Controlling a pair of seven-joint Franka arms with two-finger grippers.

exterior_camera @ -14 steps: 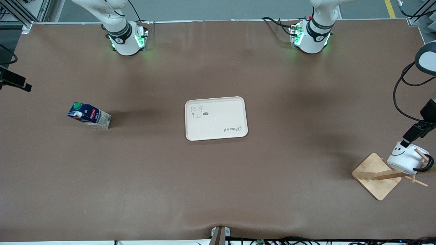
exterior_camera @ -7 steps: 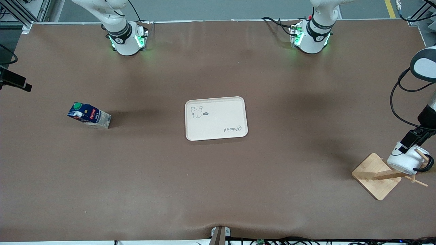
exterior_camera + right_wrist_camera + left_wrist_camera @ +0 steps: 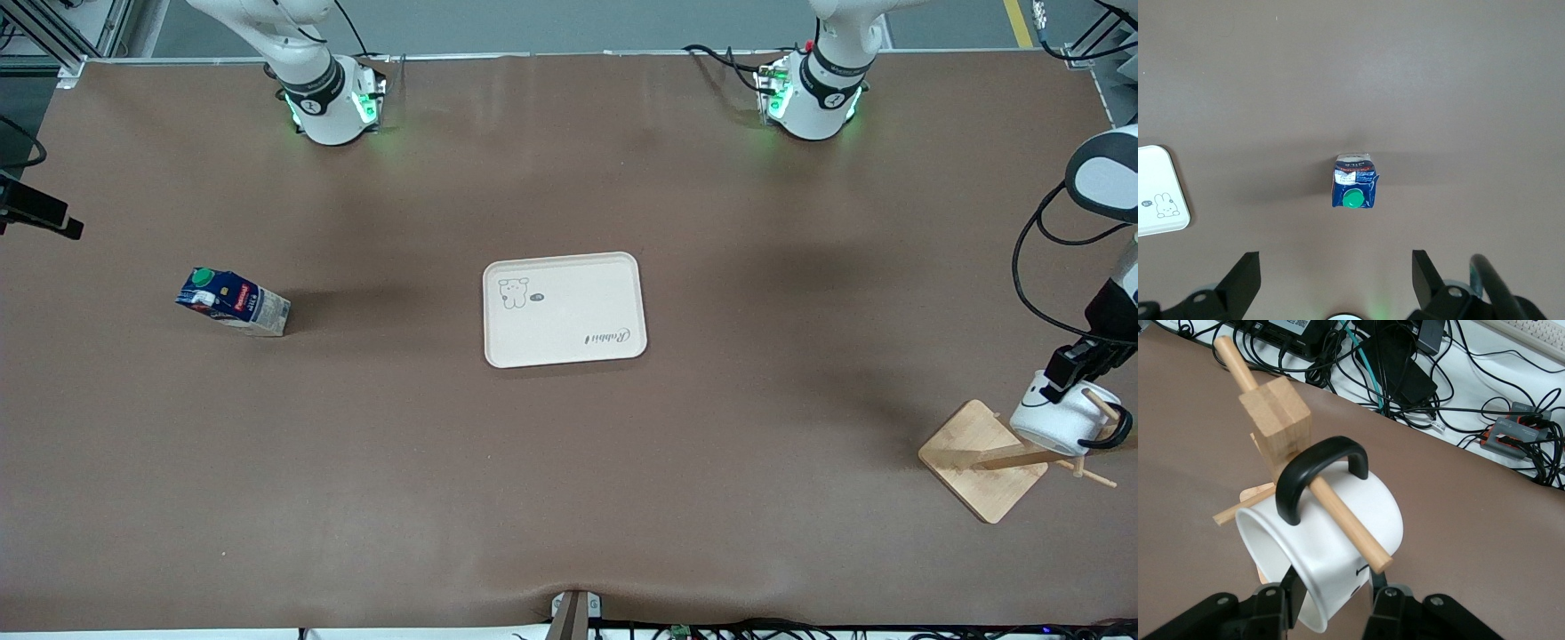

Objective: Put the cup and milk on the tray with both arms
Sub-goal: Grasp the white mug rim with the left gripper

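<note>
Closing around the cup's [image 3: 1338, 540] thin rim, the left gripper [image 3: 1331, 603] has yet to grip a stiff, slippery, breakable mug; right gripper [image 3: 1331, 280] wide open above the milk [image 3: 1353, 181].

The mug [image 3: 1338, 540] is white with a black handle. The milk carton [image 3: 233, 302] is dark blue and white, with a green cap and red label. The tray [image 3: 569, 333] is cream with a small animal drawing. The rack [image 3: 978, 462] is pale wood, the table [image 3: 569, 489] brown.

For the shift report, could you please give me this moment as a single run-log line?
left hand: on mug hanging on rack | right hand: open, high over milk | tray: bare
</note>
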